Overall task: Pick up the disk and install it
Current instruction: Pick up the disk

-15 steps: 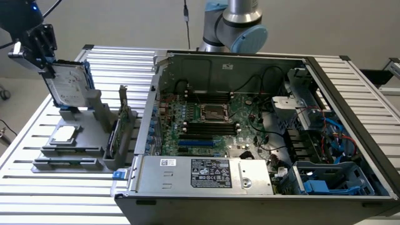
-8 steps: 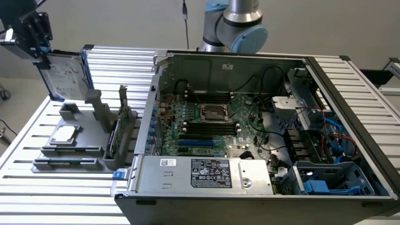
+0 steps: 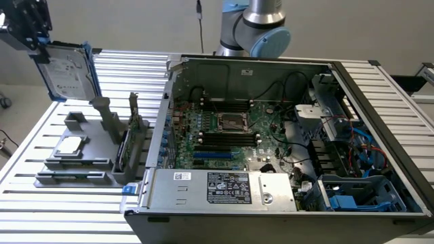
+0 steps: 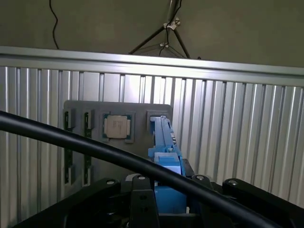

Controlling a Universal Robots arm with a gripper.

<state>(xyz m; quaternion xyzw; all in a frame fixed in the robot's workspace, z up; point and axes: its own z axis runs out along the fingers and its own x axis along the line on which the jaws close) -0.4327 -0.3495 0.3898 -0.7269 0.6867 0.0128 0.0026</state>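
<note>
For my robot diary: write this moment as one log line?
fingers: shut on disk | disk: held up, clear of grey holder | computer case: open

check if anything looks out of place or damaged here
Nothing looks damaged or spilled. The hard drive hangs upright in the air, held by the gripper above the grey parts holder, at the exterior view's left of the open computer case.
</note>
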